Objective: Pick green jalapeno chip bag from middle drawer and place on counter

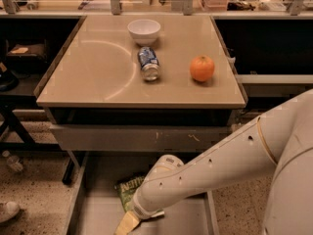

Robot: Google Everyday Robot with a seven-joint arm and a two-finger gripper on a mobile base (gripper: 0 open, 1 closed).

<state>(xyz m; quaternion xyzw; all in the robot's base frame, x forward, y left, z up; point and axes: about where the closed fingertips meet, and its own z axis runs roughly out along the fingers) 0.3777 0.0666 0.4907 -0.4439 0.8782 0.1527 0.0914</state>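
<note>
The green jalapeno chip bag [128, 188] lies on the floor of the open middle drawer [100, 214], at the bottom of the camera view, partly hidden by my arm. My gripper [127, 223] reaches down into the drawer just in front of the bag, its tan fingertip at the bottom edge of the view. The white arm runs from the right side down to it. The beige counter [98, 72] with a curved arc mark lies above the drawer.
On the counter stand a white bowl [144, 31], a blue-and-white can [148, 63] lying on its side, and an orange [202, 68]. A grey front panel with scratch marks [142, 138] sits under the counter edge. Dark shelving flanks both sides.
</note>
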